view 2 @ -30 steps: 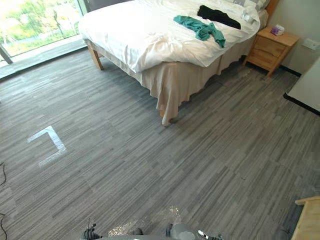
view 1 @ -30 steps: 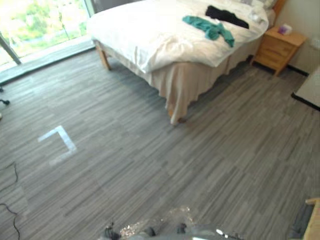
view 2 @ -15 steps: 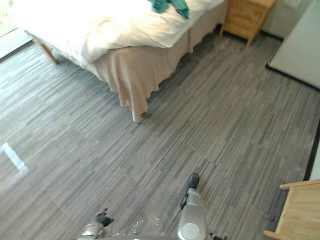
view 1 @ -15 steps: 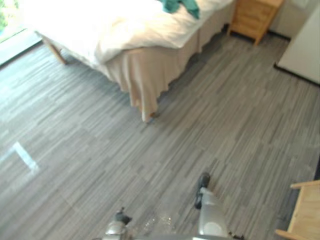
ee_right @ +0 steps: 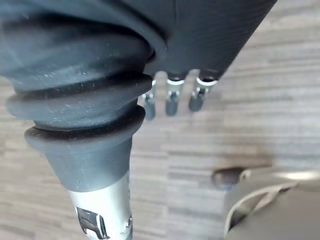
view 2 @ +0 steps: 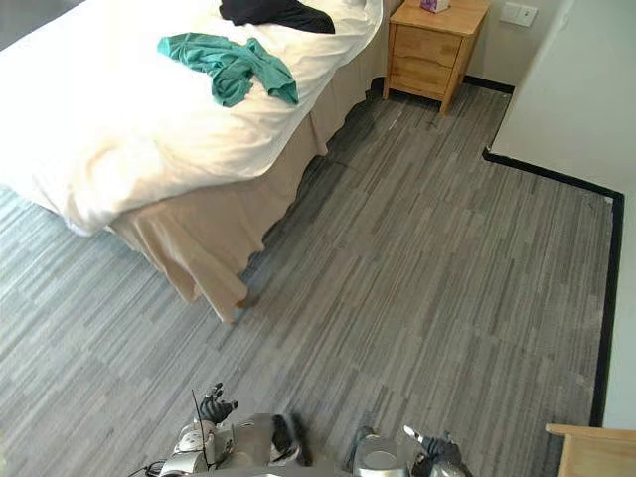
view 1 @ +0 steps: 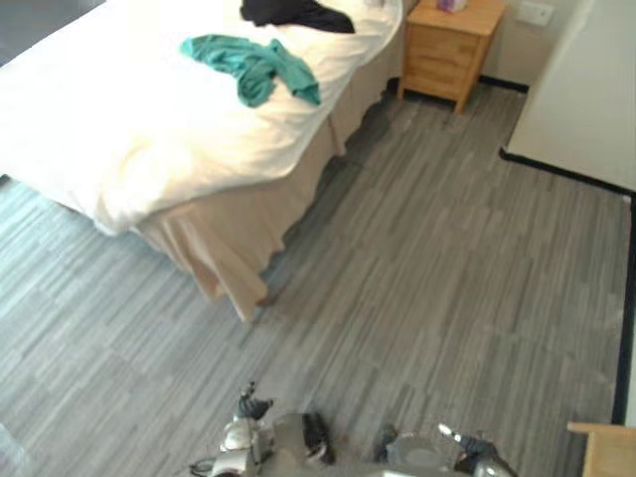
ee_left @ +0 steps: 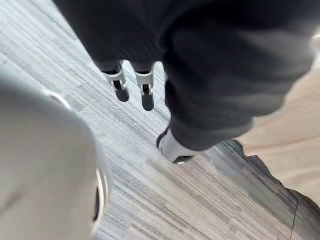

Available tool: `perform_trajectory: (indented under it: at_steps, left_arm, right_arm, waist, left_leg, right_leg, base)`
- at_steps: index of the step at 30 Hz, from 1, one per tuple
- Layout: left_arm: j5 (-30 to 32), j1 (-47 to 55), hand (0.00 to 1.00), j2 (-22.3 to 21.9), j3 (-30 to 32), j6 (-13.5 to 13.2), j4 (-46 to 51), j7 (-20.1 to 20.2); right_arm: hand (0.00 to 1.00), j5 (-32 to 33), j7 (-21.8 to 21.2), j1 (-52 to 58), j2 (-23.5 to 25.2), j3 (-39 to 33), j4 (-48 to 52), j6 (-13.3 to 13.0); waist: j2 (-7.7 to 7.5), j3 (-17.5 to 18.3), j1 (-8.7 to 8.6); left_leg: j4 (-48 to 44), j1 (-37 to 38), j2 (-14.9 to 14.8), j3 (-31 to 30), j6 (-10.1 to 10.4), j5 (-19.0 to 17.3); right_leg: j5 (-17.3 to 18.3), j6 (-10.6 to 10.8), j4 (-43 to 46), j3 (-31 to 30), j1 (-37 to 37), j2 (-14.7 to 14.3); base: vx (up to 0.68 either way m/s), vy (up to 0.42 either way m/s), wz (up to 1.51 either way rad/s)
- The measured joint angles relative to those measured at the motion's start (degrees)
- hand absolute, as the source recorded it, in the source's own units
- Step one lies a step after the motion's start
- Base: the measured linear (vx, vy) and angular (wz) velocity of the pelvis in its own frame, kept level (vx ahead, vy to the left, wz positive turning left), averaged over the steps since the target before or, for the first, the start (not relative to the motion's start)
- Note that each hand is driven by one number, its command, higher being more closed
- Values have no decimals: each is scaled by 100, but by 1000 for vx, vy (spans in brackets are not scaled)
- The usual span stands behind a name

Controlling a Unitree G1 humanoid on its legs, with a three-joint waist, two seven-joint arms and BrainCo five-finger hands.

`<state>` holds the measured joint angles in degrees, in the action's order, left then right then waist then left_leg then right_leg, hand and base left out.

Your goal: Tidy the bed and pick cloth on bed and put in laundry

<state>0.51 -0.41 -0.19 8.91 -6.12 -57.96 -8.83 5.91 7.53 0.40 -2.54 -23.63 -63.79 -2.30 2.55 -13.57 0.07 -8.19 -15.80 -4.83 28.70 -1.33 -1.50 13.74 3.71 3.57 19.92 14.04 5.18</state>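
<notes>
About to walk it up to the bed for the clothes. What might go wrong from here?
1. The bed skirt hangs down to the floor at the near corner of the bed; a foot passing close may catch it.
2. The teal cloth lies back from the bed's edge and the black cloth farther still, so reaching them may take a lean that could upset balance.

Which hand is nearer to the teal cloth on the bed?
Left. The left hand hangs low, toward the bed; the right hand hangs farther from the teal cloth.
</notes>
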Motion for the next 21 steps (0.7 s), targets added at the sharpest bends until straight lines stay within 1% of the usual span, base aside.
perform_trajectory:
  at_steps: [1,2,3,4,5,6,7,8,9,10,11,12,13,14,15,16,17,18,19,20,21]
  left_arm:
    - [1,2,0,-4,2,6,-12,-1]
    - [3,1,0,51,10,11,-13,0]
    - [0,-6,0,115,29,15,-11,4]
    - [0,-9,0,153,58,25,-18,7]
    - [1,-2,0,154,81,70,-75,5]
    - [1,61,0,189,90,107,-121,2]
    - [3,96,0,204,92,134,-126,3]
    - [12,160,0,219,85,145,-126,4]
    - [12,171,0,210,83,169,-175,3]
    - [9,161,0,205,82,182,-238,3]
    - [2,156,0,206,83,186,-282,3]
    - [1,156,0,204,82,185,-294,1]
    - [-4,158,0,206,77,185,-324,1]
    - [-7,163,0,197,76,184,-330,0]
    - [-7,168,0,188,76,180,-328,-1]
    - [-8,196,0,188,76,173,-329,-3]
    - [-6,218,0,191,78,168,-332,-6]
    - [-6,218,0,200,82,154,-329,-7]
    - [-76,274,0,210,118,113,-305,-16]
    - [-86,337,0,250,193,60,-307,-14]
    - [-89,353,0,294,214,56,-310,-15]
  right_arm:
    - [0,-15,0,10,11,2,-4,5]
    - [0,-69,-2,12,142,21,-9,6]
    - [0,-165,-20,-13,261,59,-5,2]
    - [0,-205,-22,-15,304,53,-3,-1]
    - [0,-213,-34,-19,342,-30,-30,32]
    - [0,-213,-31,-11,333,-149,-31,27]
    - [0,-213,-33,4,334,-191,-29,23]
    - [0,-212,-31,41,326,-260,-2,12]
    - [0,-197,-35,57,330,-350,26,-2]
    - [0,-195,-35,64,311,-368,75,-4]
    - [0,-189,-37,87,300,-377,181,-4]
    - [0,-191,-37,100,300,-380,229,-4]
    - [0,-187,-39,97,271,-414,249,-6]
    - [0,-184,-37,123,236,-485,242,-2]
    - [0,-183,-33,134,214,-504,231,1]
    - [0,-174,-30,154,207,-513,229,-1]
    - [0,-141,-33,164,213,-524,217,-5]
    - [0,-136,-36,165,213,-567,206,-1]
    - [0,-130,-36,168,219,-581,183,-1]
    - [0,-143,-38,180,262,-549,120,2]
    - [0,-144,-41,190,328,-529,81,2]
  waist:
    - [-71,64,56]
    - [-237,219,74]
    - [-393,265,71]
    - [-414,265,69]
    - [-427,261,87]
    - [-416,255,90]
    - [-420,257,83]
    - [-407,252,68]
    - [-398,248,58]
    - [-392,246,39]
    - [-354,233,-9]
    - [-366,240,-41]
    - [-357,229,-83]
    - [-331,227,-84]
    - [-306,222,-67]
    - [-298,240,-72]
    - [-322,267,-65]
    - [-340,277,-55]
    - [-372,288,-46]
    - [-500,334,-8]
    - [-580,359,11]
  left_leg:
    - [-63,16,56,20,-283,264]
    - [-92,37,295,16,-736,304]
    - [-191,77,462,-18,-871,137]
    - [-300,104,480,-56,-870,55]
    - [-384,355,502,-120,-849,-196]
    - [-361,756,530,-265,-771,-416]
    - [-339,939,546,-351,-729,-504]
    - [-182,1384,600,-564,-675,-631]
    - [0,1768,667,-799,-623,-683]
    - [101,1947,705,-924,-596,-697]
    - [246,2225,761,-1219,-566,-713]
    - [283,2314,779,-1376,-554,-716]
    - [327,2494,772,-1638,-504,-718]
    - [316,2621,732,-1939,-379,-741]
    - [320,2665,691,-2081,-305,-772]
    - [322,2684,623,-2332,-160,-849]
    - [326,2673,556,-2566,2,-946]
    - [323,2672,513,-2700,71,-988]
    - [269,2741,388,-2911,243,-1079]
    - [130,2751,281,-3072,486,-1214]
    - [87,2771,250,-3135,610,-1288]
  right_leg:
    - [30,48,-84,-9,115,17]
    - [22,104,-141,37,266,210]
    - [-190,180,2,24,268,356]
    - [-278,256,243,-3,244,413]
    - [-475,466,1082,-123,106,539]
    - [-746,902,2216,-315,-137,651]
    - [-798,1016,2901,-440,-302,672]
    - [-785,1097,4266,-599,-737,685]
    - [-665,999,5173,-530,-1103,750]
    - [-558,921,5460,-398,-1285,823]
    - [-313,596,5617,-160,-1631,960]
    - [-167,499,5544,-82,-1780,1014]
    - [103,389,5022,-17,-1969,1062]
    - [216,326,4148,-44,-2097,1095]
    - [206,326,3639,-157,-2144,1067]
    - [76,330,2595,-606,-2229,1045]
    - [-218,386,1684,-1246,-2307,1022]
    - [-377,396,1384,-1617,-2346,1018]
    - [-719,489,950,-2108,-2318,993]
    - [-1246,485,578,-2261,-2165,993]
    - [-1627,634,567,-2272,-2116,1004]
  base:
    - [745,213,-3]
    - [527,112,22]
    - [798,193,37]
    - [668,217,45]
    - [776,283,42]
    - [620,236,38]
    - [565,181,46]
    - [516,111,67]
    - [485,82,78]
    - [446,24,101]
    - [341,-24,97]
    - [417,-84,135]
    - [395,-149,147]
    - [384,-175,145]
    - [343,-216,151]
    - [312,-269,156]
    - [366,-380,154]
    - [421,-475,140]
    - [437,-565,116]
    - [365,-530,108]
    - [304,-545,87]
